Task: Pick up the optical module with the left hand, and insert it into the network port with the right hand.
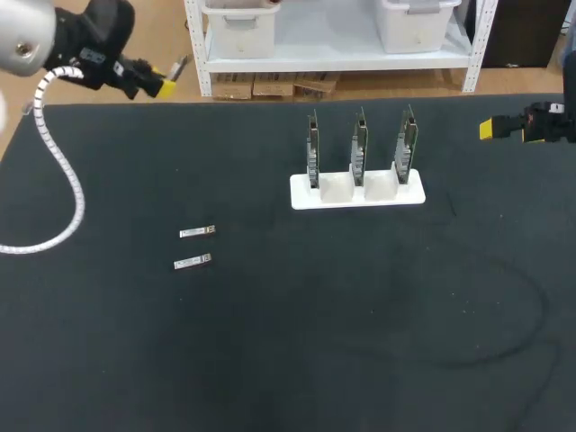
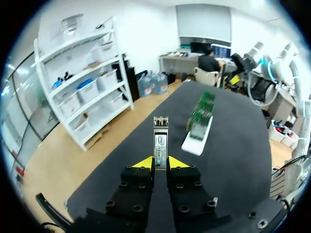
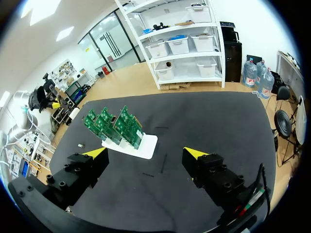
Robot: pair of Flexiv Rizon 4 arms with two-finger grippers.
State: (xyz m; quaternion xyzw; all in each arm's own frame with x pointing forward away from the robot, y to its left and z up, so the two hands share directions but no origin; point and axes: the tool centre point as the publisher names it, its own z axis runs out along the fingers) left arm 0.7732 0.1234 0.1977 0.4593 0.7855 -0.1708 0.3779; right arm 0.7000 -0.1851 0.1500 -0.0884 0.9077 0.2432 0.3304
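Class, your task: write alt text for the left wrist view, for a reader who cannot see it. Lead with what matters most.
The left gripper has its yellow-tipped jaws shut on an optical module, which sticks out ahead of them. Beyond it, on the black table, a white stand holds green circuit boards.

The left arm (image 1: 22,36) has a rounded silver-grey link, a black wrist housing and a white ribbed cable (image 1: 67,180). The left gripper (image 2: 161,162) and right gripper (image 3: 145,154) each have 2 blocky black fingers (image 2: 131,199) set with dark round screws (image 2: 142,186) and ending in bright yellow wedge-shaped tips (image 2: 144,162).
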